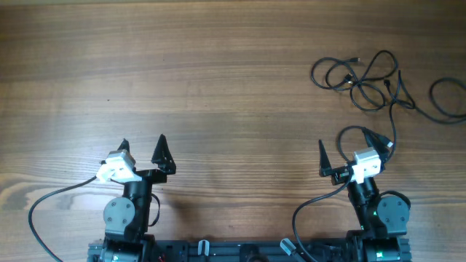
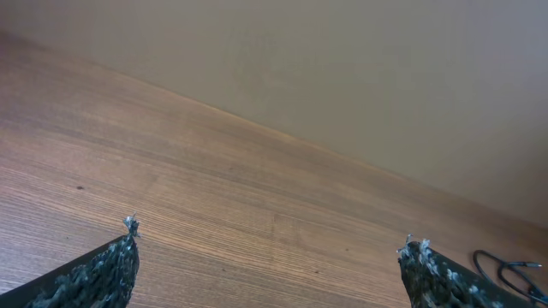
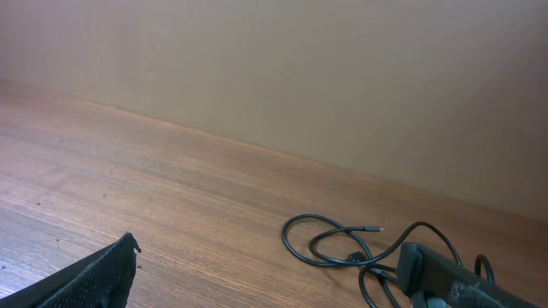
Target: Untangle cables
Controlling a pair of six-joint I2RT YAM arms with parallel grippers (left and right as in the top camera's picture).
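I judge the untangling not yet begun: the cables lie in one knotted clump just beyond my right pincer, which gapes open and empty, as does my left pincer, well left of it.

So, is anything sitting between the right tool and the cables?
Nothing visible does. Only bare table lies between the open right tool and the cables, which are clumped at the far right. One strand trails down close beside that tool.
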